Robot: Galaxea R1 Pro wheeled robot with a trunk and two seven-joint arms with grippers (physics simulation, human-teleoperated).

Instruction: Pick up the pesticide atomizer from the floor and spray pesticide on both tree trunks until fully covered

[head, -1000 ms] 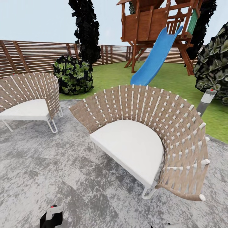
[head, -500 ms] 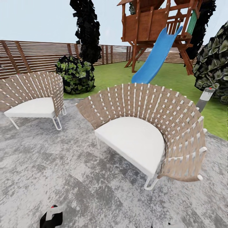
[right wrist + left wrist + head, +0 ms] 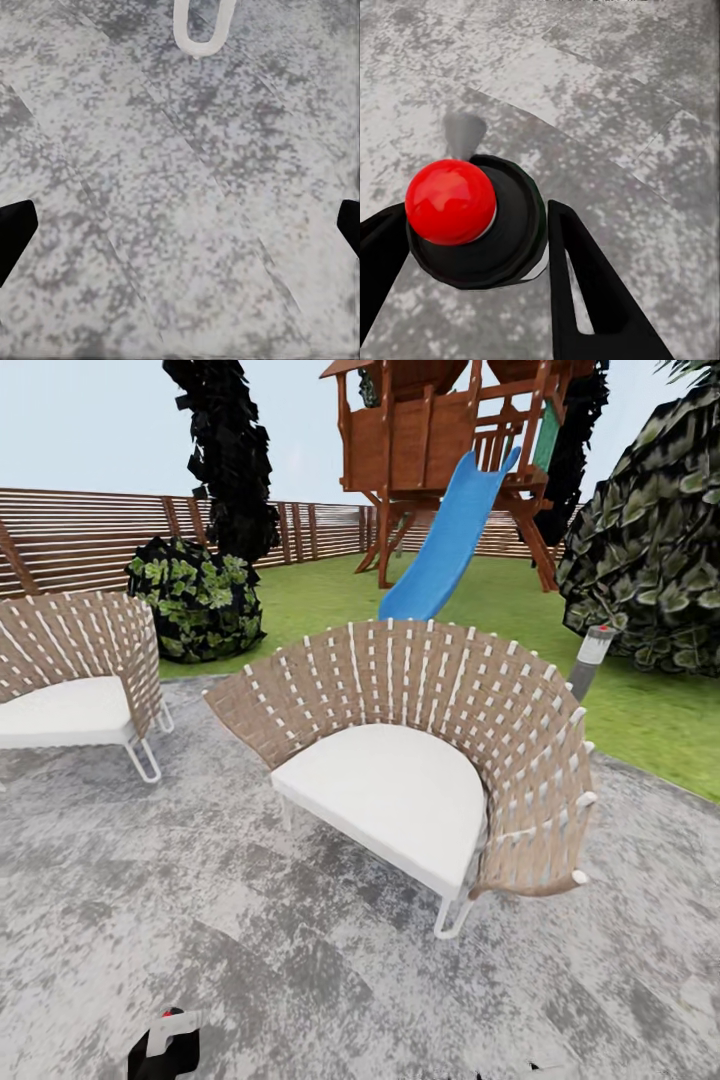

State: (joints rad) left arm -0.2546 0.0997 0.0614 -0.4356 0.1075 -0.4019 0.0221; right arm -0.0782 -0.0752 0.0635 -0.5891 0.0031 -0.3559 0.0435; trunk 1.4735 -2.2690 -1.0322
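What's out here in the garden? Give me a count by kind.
Woven chairs: 2
Playhouse with blue slide: 1
Leafy shrubs: 2
Path light post: 1
Total: 6

Two chairs (image 3: 420, 780) on paving (image 3: 200, 920), slide (image 3: 445, 545) behind, fence (image 3: 80, 540) beyond

Woven chair (image 3: 420, 760) on grey paving (image 3: 200, 920); blue slide (image 3: 445, 540), fence (image 3: 80, 535) behind.
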